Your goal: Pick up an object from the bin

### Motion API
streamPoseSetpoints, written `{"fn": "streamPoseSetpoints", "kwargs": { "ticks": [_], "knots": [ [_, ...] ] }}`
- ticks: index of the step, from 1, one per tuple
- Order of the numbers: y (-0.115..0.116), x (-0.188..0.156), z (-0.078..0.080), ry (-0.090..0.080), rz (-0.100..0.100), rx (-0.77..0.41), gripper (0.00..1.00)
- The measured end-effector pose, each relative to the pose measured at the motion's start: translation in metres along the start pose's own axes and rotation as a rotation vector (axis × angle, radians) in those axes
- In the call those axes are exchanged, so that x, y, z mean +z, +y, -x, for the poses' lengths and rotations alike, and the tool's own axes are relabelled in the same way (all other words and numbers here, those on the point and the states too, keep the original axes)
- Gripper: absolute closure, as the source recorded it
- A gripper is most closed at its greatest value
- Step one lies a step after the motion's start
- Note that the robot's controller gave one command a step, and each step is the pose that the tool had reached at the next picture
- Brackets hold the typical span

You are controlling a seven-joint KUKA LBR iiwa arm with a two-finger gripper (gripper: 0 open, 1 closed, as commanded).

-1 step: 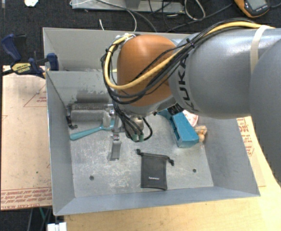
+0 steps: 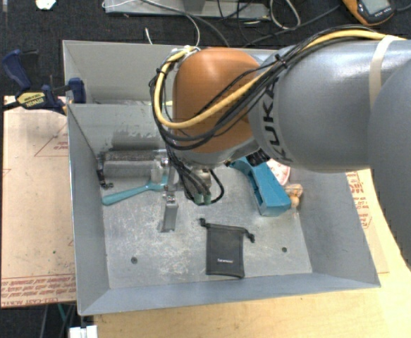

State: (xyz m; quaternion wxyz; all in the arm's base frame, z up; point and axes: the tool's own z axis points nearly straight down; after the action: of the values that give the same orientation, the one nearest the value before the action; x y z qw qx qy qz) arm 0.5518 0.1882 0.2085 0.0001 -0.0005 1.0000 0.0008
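Camera view: pincer (image 2: pixel 168 201) hangs up-left of a black pouch (image 2: pixel 225 252); clenched or released, I cannot tell. Teal-handled tool (image 2: pixel 129 192) lies farther left of the pouch, its end by the pincer. Blue block (image 2: pixel 267 186) sits up-right of the pouch.

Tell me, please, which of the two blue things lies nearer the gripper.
The slim teal long-handled tool on the left: its end lies right by the gripper, while the chunky blue block sits off to the right.

Pouch (image 2: pixel 225 252) between brush (image 2: pixel 124 194) and box (image 2: pixel 270 190), nearer front
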Motion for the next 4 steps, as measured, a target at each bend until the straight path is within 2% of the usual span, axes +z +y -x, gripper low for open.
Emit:
{"fn": "streamPoseSetpoints", "kwargs": {
  "ticks": [1, 2, 3, 4],
  "knots": [
    [-0.013, -0.023, 0.0, 0.003, 0.001, 0.022, 0.0],
    [-0.023, 0.011, 0.04, -0.01, 0.005, 0.02, 0.0],
    [-0.038, 0.068, 0.051, 0.015, -0.002, 0.024, 0.0],
    [-0.077, 0.052, 0.032, -0.017, 0.005, -0.026, 0.0]
  ]
}}
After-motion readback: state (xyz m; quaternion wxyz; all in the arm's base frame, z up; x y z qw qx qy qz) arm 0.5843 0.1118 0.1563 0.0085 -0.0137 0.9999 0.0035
